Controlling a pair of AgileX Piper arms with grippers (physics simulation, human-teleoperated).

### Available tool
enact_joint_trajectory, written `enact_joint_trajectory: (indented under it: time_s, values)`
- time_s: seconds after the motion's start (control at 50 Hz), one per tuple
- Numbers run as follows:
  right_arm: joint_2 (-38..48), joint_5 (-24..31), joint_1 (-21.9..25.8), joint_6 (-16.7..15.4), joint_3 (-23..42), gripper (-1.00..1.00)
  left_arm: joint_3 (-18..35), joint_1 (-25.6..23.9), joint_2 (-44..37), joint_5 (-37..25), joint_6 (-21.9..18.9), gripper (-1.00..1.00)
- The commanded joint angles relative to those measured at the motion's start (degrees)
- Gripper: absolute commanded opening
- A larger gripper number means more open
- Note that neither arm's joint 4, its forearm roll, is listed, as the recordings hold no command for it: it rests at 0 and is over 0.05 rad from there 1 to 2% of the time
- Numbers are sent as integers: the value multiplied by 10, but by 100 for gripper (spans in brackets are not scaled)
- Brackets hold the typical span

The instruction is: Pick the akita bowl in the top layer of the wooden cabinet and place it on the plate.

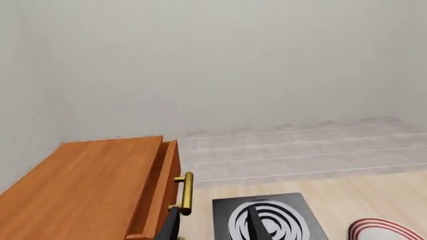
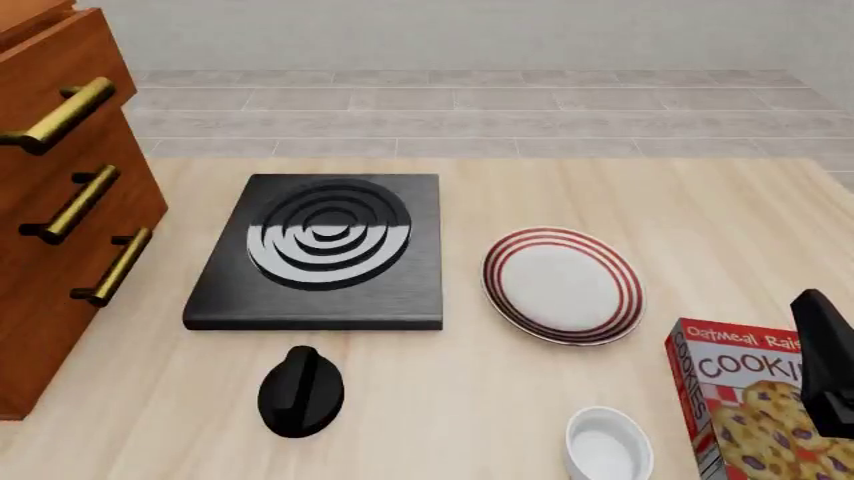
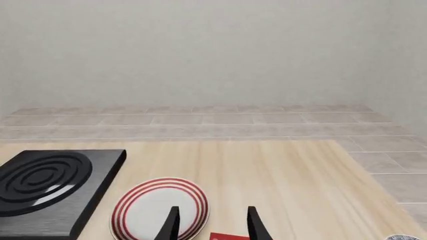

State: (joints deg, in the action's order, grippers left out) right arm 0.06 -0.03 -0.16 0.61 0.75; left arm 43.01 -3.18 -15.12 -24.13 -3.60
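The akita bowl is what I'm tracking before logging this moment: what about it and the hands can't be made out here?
- Akita bowl: in no view; the top drawer interior is hidden.
- Left hand: left wrist view's edge cuts its fingers off.
- Right hand: only its fingertips show, open, above the cookie box.

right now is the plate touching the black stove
Apart. The front view shows a strip of bare table between the plate and the stove; the right wrist view shows the same gap.
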Motion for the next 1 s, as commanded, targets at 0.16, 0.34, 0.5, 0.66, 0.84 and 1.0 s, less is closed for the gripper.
enact_joint_trajectory:
  time_s: [0.16, 0.34, 0.5, 0.66, 0.84, 1.0]
  values:
    - [1, 0, 1, 2, -1, 100, 47, 16, -63, -45, -15, 100]
    - [6, -2, 3, 7, 0, 100, 84, 20, -102, -73, -25, 100]
    - [21, -10, 4, 11, -2, 100, 105, 25, -122, -90, -28, 100]
    - [13, -2, 5, 12, -2, 100, 137, 26, -150, -115, -20, 100]
    - [14, -3, 5, 14, -1, 100, 162, 37, -164, -134, -25, 100]
    - [10, 0, 6, 15, -1, 100, 177, 39, -179, -147, -30, 100]
